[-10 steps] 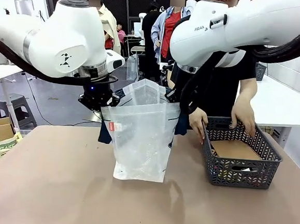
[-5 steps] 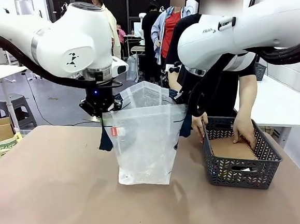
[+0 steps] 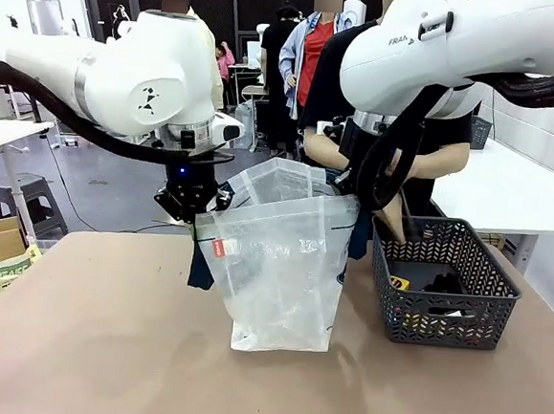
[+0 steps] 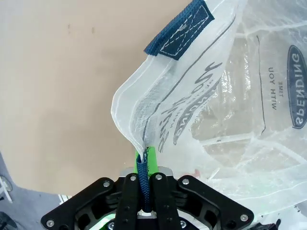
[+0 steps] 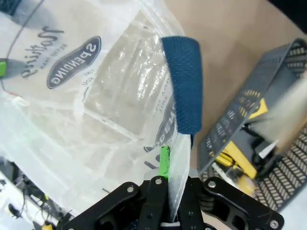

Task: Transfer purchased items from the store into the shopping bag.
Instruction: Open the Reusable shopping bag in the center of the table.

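We've got both grippers clamped on the shopping bag (image 3: 282, 265). Our L gripper (image 4: 145, 165) is pinched tight on one rim edge, w/ a navy strap (image 4: 142, 184) running btwn the fingers and a green pad (image 4: 150, 160) pressed against the plastic. Our R gripper (image 5: 165, 167) is likewise closed on the opposite rim edge, just below a second strap (image 5: 182, 86). Btwn the two, the bag hangs w/ its mouth spread, its bottom on the table (image 3: 103, 347) and its red tag (image 3: 218, 248) facing us. The store (image 3: 441, 316) sits on the table just R of the bag, w/ yellow and dark items inside. A tan shape (image 3: 391, 221) is blurred over its bag-side corner; we can't tell what it is.
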Available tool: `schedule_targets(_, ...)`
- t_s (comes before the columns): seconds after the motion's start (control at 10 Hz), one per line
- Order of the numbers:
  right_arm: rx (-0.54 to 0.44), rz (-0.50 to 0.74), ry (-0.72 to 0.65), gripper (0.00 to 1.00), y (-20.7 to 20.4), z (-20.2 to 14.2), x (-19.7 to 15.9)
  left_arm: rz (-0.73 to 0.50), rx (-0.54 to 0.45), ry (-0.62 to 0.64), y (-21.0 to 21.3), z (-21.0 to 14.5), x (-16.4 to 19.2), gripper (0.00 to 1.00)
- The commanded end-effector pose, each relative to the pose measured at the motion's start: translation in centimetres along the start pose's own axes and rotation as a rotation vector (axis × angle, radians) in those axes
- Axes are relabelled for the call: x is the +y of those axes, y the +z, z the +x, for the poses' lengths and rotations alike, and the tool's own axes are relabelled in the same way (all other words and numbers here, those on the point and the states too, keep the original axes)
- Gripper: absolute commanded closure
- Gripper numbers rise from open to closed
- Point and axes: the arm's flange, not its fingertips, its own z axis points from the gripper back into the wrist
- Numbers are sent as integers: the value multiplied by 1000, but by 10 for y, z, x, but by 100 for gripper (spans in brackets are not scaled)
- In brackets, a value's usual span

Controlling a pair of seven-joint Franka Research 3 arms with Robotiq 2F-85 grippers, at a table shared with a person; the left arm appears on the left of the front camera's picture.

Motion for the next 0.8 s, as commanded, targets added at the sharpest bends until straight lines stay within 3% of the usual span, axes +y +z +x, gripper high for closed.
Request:
schedule_targets(0.0, 70, -58, 10, 100, 5, 4, -11, 19, 76, -73, 5, 9, 9, 100)
schedule_targets(0.5, 117, -74, 29, 100, -2, 3, -17, 49, 128, -152, -2, 9, 6, 100)
schedule_targets(0.7, 56, -48, 42, 100, -9, 3, -16, 16, 95, -116, -2, 6, -9, 100)
